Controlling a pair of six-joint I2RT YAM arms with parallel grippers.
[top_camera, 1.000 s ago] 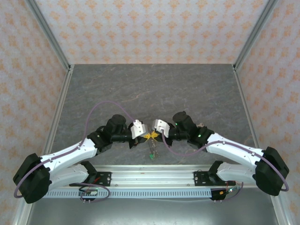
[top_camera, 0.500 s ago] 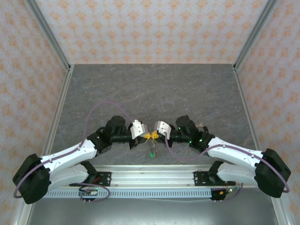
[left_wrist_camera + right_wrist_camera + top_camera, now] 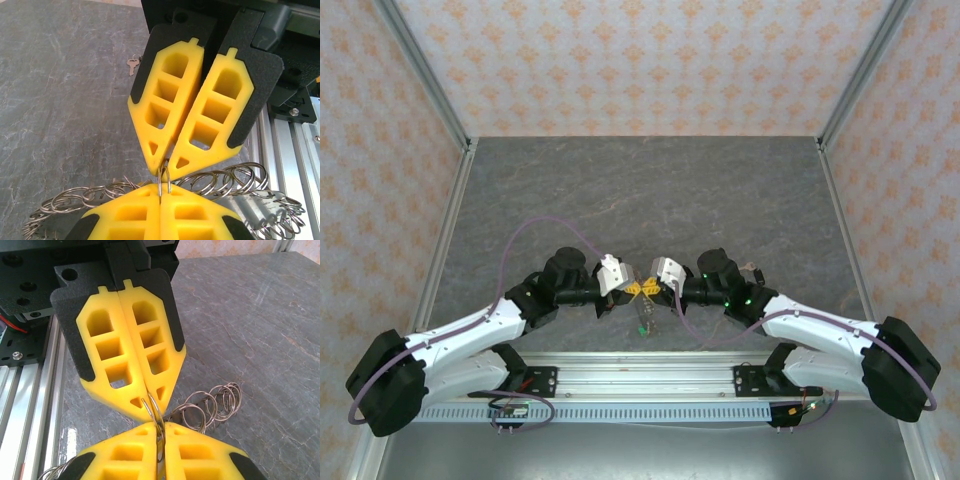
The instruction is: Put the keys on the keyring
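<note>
**A:** Starting at the left, what was the left hand point(image 3: 631, 290) doing?

**B:** It was fully closed, its yellow pads pressed flat together on one thin loop of the keyring point(image 3: 235, 176). It had reached in towards the middle, close to the near edge of the surface point(image 3: 60, 100).

**A:** Why pinch just one loop?

**B:** My guess is that it served as an anchor. The ring is a limp, chain-like run of wire coils, and it would drop if nothing held it. Most of it hung slack in the air below and to either side of the pads, with only the pinched loop standing upright.

**A:** And moving right?

**B:** The right hand point(image 3: 650, 288) came in from the opposite side, tip to tip with the left. Its pads were narrowed to a slit on that same loop, touching it just above the left hand's grip.

**A:** Why two grips on one loop?

**B:** Probably so one could steady it while the other worked the wire apart for a key. I couldn't see any gap in the wire.

**A:** Where were the keys?

**B:** One small key point(image 3: 132, 65) lay flat on the surface beyond the right hand, well apart from the ring and not yet threaded.
</note>
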